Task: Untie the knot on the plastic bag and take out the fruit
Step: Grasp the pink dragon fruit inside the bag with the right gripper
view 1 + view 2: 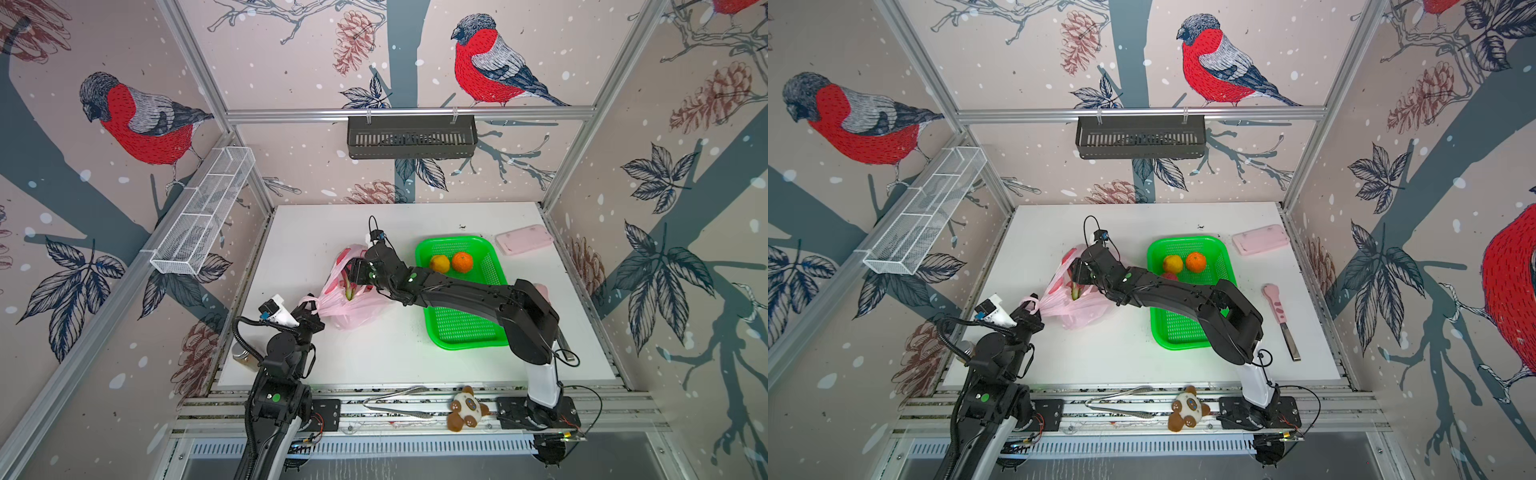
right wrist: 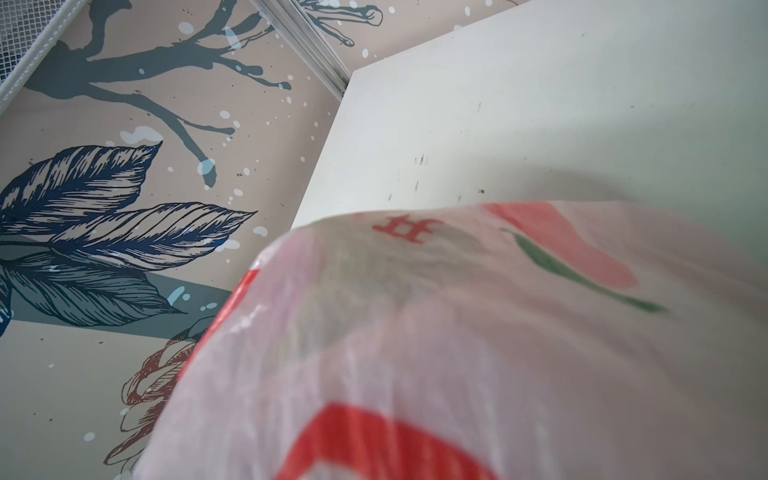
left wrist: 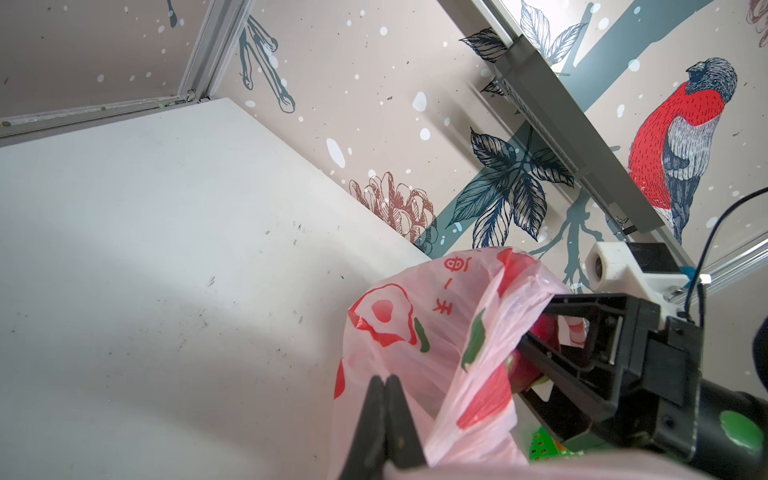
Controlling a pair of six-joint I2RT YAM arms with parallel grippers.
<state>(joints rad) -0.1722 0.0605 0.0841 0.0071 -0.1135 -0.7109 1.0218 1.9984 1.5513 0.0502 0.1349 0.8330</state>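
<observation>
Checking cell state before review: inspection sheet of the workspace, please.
Surface: white table, small dark specks.
Job's things: plastic bag open on the table; magenta fruit inside; yellow citrus and orange citrus in green basket.
Clutter: pink case, pink-handled tool, tongs, plush toy, jar.
Grippers: left gripper shut on the bag's gathered handle; right gripper in the bag mouth, fingers apart around the magenta fruit, grip unclear.
Cables: black loop at right wrist camera; ribbed hose by left arm.
Surroundings: bird-print walls, black rail basket, white mesh rack.
</observation>
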